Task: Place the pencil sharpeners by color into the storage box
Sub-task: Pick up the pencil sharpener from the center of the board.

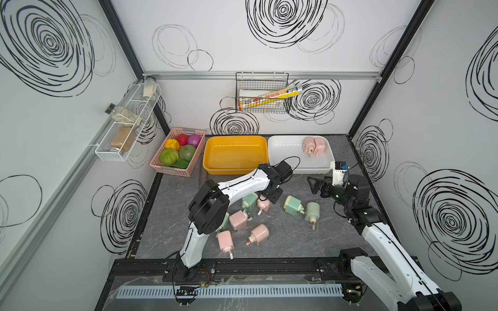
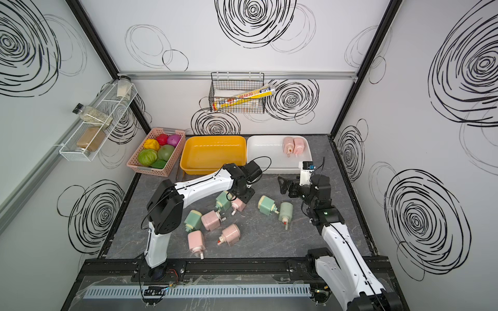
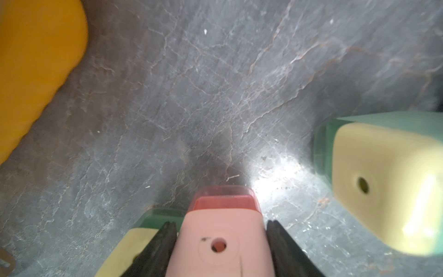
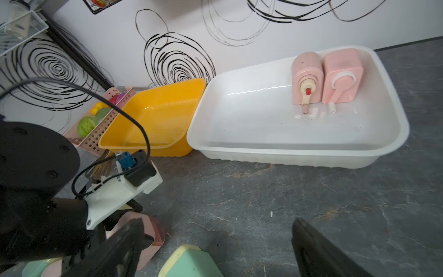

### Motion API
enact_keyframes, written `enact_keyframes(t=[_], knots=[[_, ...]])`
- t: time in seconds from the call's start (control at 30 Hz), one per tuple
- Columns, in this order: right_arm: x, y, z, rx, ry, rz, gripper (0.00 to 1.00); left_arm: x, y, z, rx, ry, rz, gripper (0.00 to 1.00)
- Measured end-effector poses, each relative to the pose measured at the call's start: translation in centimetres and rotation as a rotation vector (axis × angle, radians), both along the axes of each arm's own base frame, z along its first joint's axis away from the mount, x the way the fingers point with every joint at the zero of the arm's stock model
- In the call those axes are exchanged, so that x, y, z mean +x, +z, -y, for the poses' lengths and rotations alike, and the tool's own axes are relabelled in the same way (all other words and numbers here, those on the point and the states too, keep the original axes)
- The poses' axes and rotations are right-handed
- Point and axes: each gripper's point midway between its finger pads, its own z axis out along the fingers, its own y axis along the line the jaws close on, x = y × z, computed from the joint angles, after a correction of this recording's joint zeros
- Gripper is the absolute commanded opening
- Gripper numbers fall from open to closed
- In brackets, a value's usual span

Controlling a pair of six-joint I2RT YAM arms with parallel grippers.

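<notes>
Pink sharpener sits clamped in left end effector (overhead, half hidden); right end effector gapes.

Both top views looked steeply down from high above the front rail, covering nearly the same whole worktop and back wall. The left wrist view sat very near the worktop, looking along its fingers past a pink sharpener. The right wrist view looked low across the worktop toward the white box and yellow box, which both top views also covered.
</notes>
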Motion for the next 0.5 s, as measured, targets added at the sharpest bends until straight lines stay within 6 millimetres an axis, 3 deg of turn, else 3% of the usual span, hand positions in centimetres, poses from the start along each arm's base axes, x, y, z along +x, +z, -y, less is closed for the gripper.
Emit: enact_keyframes(t=[0.13, 0.27, 0.37, 0.5], knots=[[-0.6, 0.6, -1.8, 0.009, 0.084, 0.028, 1.0, 0.0, 4.9, -0.9, -0.121, 0.069, 0.1, 0.0], [-1.8, 1.0, -4.6, -0.02, 0.193, 0.065, 1.0, 0.9, 9.5, -3.1, -0.293, 0.276, 0.201, 0.0], [-3.0, 1.1, -7.1, -0.074, 0.272, 0.109, 1.0, 1.2, 11.2, -4.9, -0.386, 0.444, 0.225, 0.0], [-4.0, 1.9, -9.9, -0.156, 0.366, 0.193, 0.98, 1.2, 12.2, -5.3, -0.464, 0.62, 0.201, 0.0]])
